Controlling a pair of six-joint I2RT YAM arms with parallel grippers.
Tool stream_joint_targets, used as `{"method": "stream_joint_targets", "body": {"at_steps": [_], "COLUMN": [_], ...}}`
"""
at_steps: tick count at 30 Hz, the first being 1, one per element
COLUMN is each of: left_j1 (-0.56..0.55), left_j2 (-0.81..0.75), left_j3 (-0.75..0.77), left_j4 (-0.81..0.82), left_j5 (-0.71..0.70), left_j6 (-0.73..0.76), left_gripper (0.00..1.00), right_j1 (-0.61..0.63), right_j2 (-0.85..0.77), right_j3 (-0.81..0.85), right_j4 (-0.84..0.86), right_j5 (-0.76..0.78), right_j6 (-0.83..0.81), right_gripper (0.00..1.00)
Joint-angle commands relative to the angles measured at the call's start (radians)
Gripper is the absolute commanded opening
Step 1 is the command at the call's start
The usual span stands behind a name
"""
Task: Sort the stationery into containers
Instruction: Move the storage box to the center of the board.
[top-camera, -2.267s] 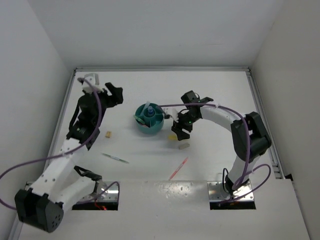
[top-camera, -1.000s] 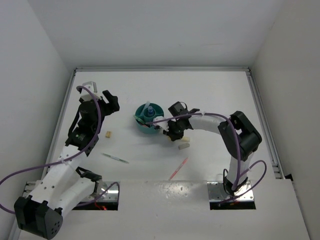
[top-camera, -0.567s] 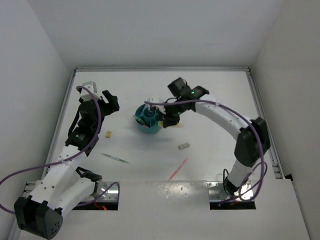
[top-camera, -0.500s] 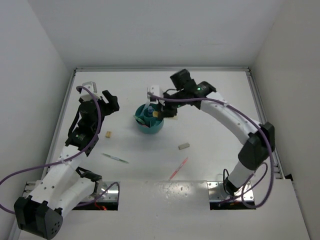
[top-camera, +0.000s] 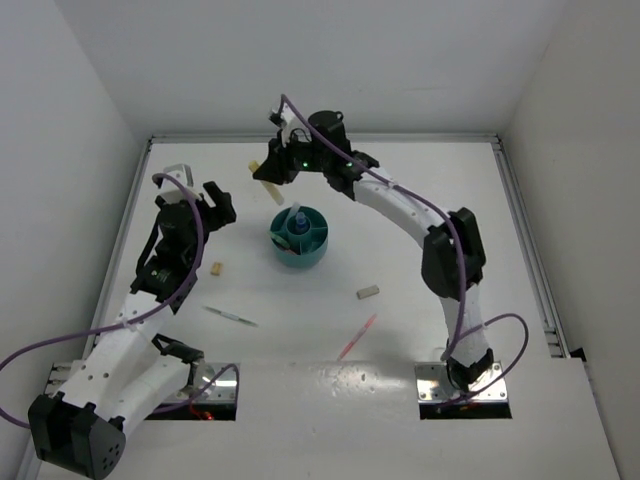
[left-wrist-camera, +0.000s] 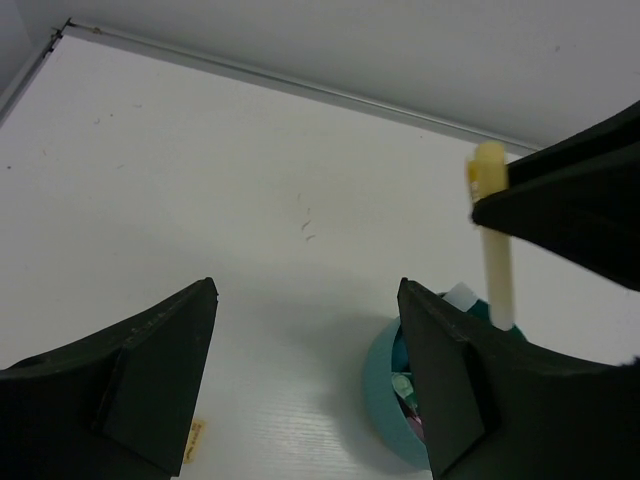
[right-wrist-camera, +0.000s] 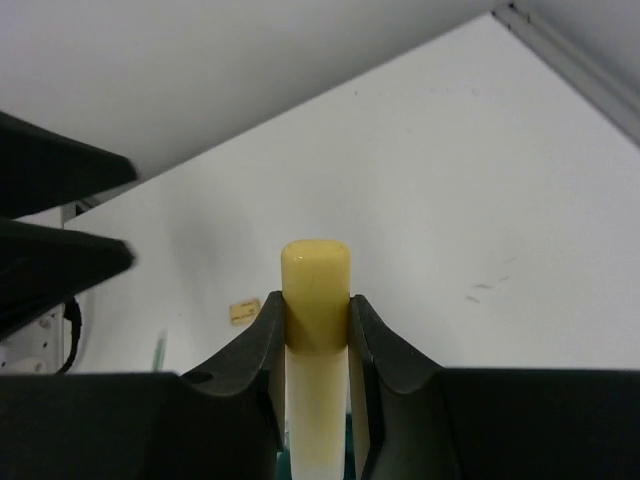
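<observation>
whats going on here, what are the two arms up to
The right claw is shut on a pale yellow stick, holding it in the air on the far side of the round teal plastic tub. The left claw hangs open and empty to the left of the tub. A clear blue-capped bottle stands in the tub. Not yet sorted, on the table: a small tan block, a small greyish block, a thin white pen and a thin red pen.
</observation>
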Motion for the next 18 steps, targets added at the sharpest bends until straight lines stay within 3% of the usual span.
{"method": "stream_joint_targets", "body": {"at_steps": [1,11,16,18], "left_j1": [0.008,0.008,0.008,0.008], "left_j2": [-0.016,-0.007,0.002,0.002], "left_j3": [0.0,0.0,0.0,0.009], "left_j4": [0.037,0.046,0.046,0.046], "left_j5": [-0.023,-0.041,-0.032,-0.023], "left_j6": [0.033,0.053,0.053,0.053], "left_gripper": [0.79,0.79,0.79,0.79], "right_j1": [0.005,-0.026,-0.061,-0.09], "right_j2": [0.053,0.219,0.262,0.274], "right_j3": [0.064,0.134,0.035,-0.026], "right_j4": [0.133,0.299,0.414,0.574], "right_j5": [0.02,-0.162,-0.259,-0.35], "right_j6": [0.099,0.18,0.245,0.287], "right_gripper": [0.0,0.0,0.0,0.0]}}
